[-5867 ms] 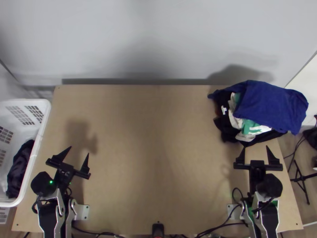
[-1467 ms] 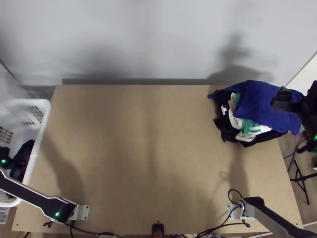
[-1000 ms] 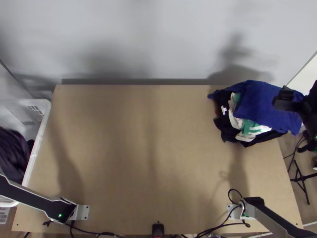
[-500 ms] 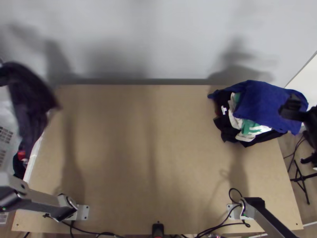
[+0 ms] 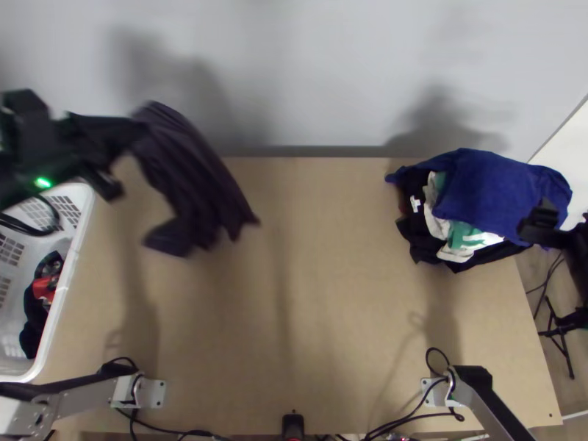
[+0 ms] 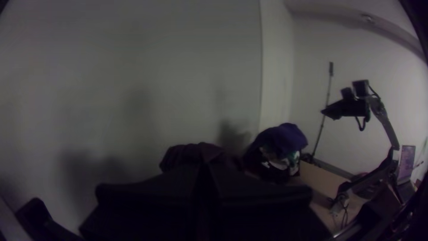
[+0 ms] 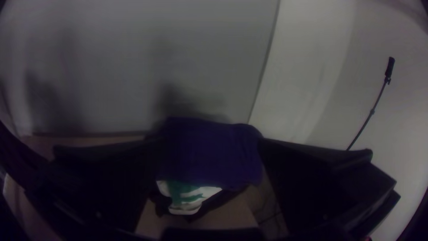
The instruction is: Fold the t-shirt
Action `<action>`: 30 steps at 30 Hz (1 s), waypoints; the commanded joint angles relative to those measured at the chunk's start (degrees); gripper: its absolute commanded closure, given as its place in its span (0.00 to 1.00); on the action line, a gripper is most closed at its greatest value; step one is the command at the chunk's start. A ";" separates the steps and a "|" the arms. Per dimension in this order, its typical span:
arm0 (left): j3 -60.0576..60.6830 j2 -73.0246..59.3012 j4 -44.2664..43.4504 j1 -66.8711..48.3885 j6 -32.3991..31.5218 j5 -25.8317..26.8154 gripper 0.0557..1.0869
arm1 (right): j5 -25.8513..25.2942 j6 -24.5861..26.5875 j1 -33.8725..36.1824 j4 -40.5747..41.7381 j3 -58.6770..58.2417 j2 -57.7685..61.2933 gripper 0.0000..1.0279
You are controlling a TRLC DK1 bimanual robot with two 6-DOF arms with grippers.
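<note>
My left gripper [image 5: 141, 131] is up at the back left, shut on a dark purple-black cloth [image 5: 197, 184]. The cloth hangs bunched in long folds over the table's back left part, its lower end loose. In the left wrist view, the closed fingers of the left gripper [image 6: 205, 168] have the dark cloth [image 6: 191, 152] just beyond them. My right gripper [image 5: 540, 219] stands over the right side of the clothes pile. The right wrist view has the right gripper [image 7: 206, 142] open, its fingers wide apart, with the pile beyond the gap.
A clothes pile with a blue cloth [image 5: 492, 195] on top lies at the table's back right corner. The white basket [image 5: 62, 294] stands at the left edge with dark and red cloth [image 5: 44, 288] inside. Bare wood spans the middle of the table [image 5: 331, 294].
The dark cloth was lifted out of the basket by my left gripper and carried up and right over the table's back left. My right arm went out over the right edge, then shifted slightly.
</note>
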State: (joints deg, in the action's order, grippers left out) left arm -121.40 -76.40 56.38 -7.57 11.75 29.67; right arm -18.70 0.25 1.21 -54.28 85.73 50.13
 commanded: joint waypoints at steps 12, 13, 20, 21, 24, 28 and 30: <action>28.42 1.25 -11.91 -18.27 -1.20 -12.36 0.04 | -0.02 -0.78 1.78 0.23 -7.77 -7.85 0.09; 29.12 1.69 -11.73 -17.04 -1.20 -12.44 0.04 | -0.02 -0.78 2.04 0.58 -7.77 -8.21 0.09; 39.58 6.09 -5.49 -3.85 8.91 -12.44 0.05 | 0.24 -1.57 1.34 3.92 -8.21 -10.05 0.09; 40.72 6.18 -2.94 -1.74 9.17 -12.44 0.05 | 0.77 -0.95 0.46 4.36 -8.83 -10.40 0.09; 46.08 6.62 1.01 2.39 14.62 -12.44 0.05 | 1.12 3.00 -1.48 2.34 -10.24 -9.52 0.09; 49.95 6.88 4.62 4.06 18.22 -12.00 0.05 | 1.21 4.58 -5.70 0.32 -10.76 -6.45 0.08; 50.74 6.79 4.53 4.23 17.43 -11.39 0.05 | 1.47 4.23 -7.80 -0.30 -10.68 -3.20 0.04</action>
State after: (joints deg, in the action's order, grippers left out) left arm -77.06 -70.35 56.77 -7.81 25.28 17.30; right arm -17.91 2.98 -1.17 -52.80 75.92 42.15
